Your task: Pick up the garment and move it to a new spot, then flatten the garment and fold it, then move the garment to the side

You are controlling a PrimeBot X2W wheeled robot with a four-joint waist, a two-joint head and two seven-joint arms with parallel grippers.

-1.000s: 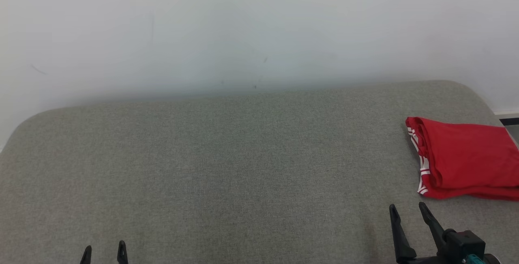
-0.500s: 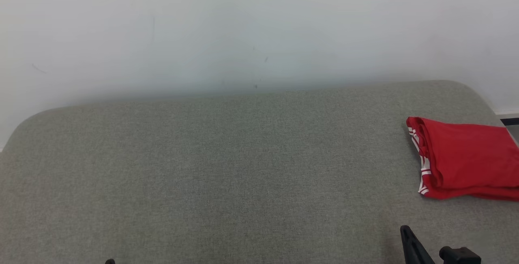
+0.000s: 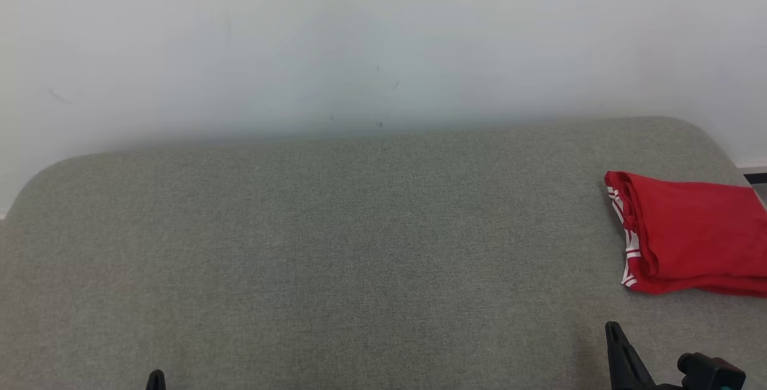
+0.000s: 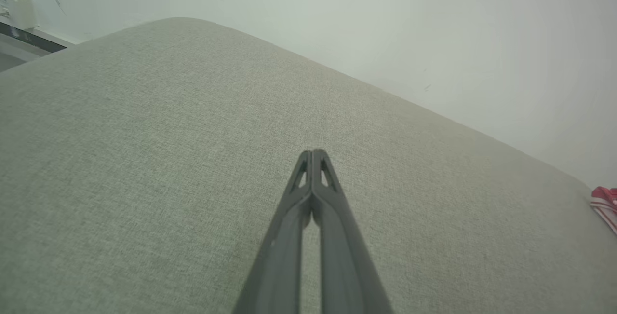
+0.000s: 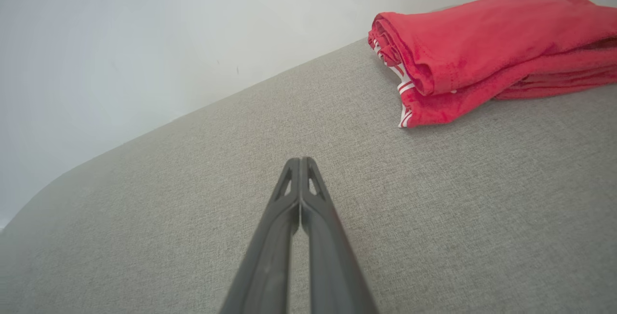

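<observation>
1. the pale white wall (image 3: pixel 383 30), lightly scuffed, stands behind everything and meets the far edge of the work area.
2. the grey woven-fabric padded surface (image 3: pixel 359 246) with rounded corners takes up most of the head view. its weave looks grippy, so cloth probably drags on it rather than slides.
3. the red folded cloth garment (image 3: pixel 695 231) with white-striped trim (image 5: pixel 404 111) lies at the right end of the surface, near the far right corner, and runs past the right edge of the head view. it sits in stacked layers with the rolled fold facing left. it looks soft, light and limp. nothing in it can break, but the layers will likely slip apart if only the top one is pinched. i judge the best hold is low on the thick folded edge, taking all the layers at once.
4. the right tool (image 5: pixel 300 159), two long dark fingers, has its tips pressed together on nothing. it is over the surface, near the garment's striped end but apart from it.
5. the left tool (image 4: pixel 313 151), the same build, is likewise closed and empty, over the left part of the surface and well apart from the garment.
</observation>
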